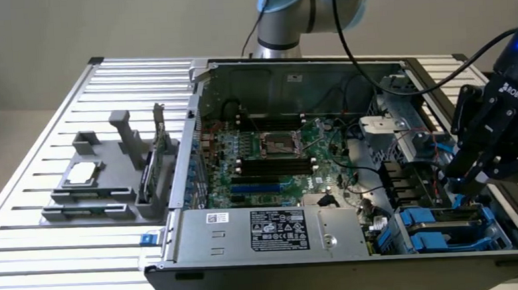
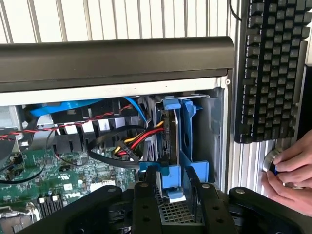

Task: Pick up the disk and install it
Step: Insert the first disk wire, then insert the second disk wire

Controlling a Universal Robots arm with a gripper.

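Note:
The disk (image 2: 171, 131) stands edge-on in the drive bay at the front corner of the open computer case (image 1: 204, 121), on the exterior view's right. Its blue plastic carrier (image 2: 187, 146) frames it on both sides. My gripper (image 2: 171, 175) is directly over it, and the two black fingers (image 2: 146, 195) are part open above the carrier's near end, one on either side. In the exterior view my gripper (image 1: 461, 191) reaches down into that bay, just above more blue carriers (image 1: 441, 232).
Red, yellow and black cables (image 2: 131, 144) run right beside the disk. A grey power supply (image 1: 277, 230) fills the case front and the motherboard (image 1: 277, 157) lies behind it. A keyboard (image 2: 273, 73) and a person's hands (image 2: 292, 170) are outside the case. A grey fixture (image 1: 93, 187) sits on the slatted table.

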